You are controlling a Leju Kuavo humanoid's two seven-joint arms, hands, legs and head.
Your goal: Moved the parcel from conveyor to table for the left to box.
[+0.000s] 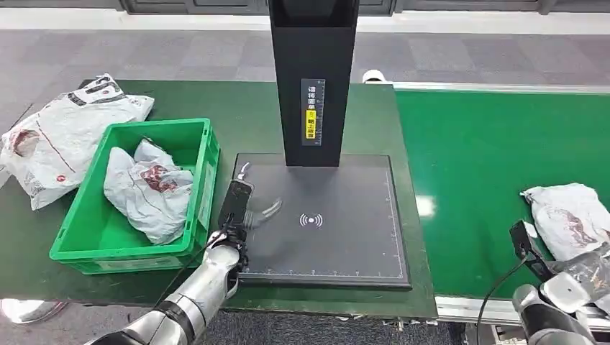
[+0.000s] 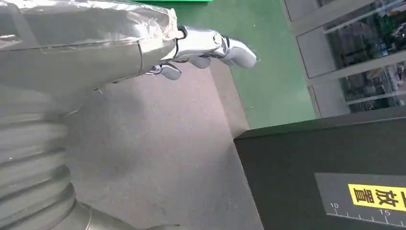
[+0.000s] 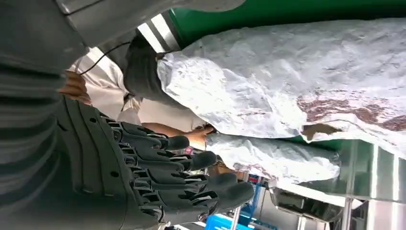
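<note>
Green belt: the conveyor [image 1: 489, 165] runs along the right, with a grey-white parcel [image 1: 568, 215] lying on it near its right end; the right wrist view has the same parcel [image 3: 297, 76] close up, crumpled, with reddish-brown print.
Right hand: low at the belt's near edge, just beside the parcel; its dark fingers [image 3: 191, 167] lie stretched out and side by side, apart from the parcel, with nothing in them.
Left hand: the left hand [image 1: 248, 212] hovers over the left part of the black scanner pad [image 1: 345, 244], blurred, fingers spread, empty; the left wrist view has its silver fingers [image 2: 210, 45] loosely extended above the grey pad.
Scanner: a black post [image 1: 313, 79] rises from the pad's far edge, with a yellow label.
Bin: a green bin [image 1: 79, 244] stands left of the pad on the table [image 1: 244, 108], holding one grey bag [image 1: 147, 190].
Other bag: a bag [image 1: 65, 136] lies on the table beyond the bin's left side.
Person: a person's hand [image 3: 201, 136] holds another bag beyond the belt.
</note>
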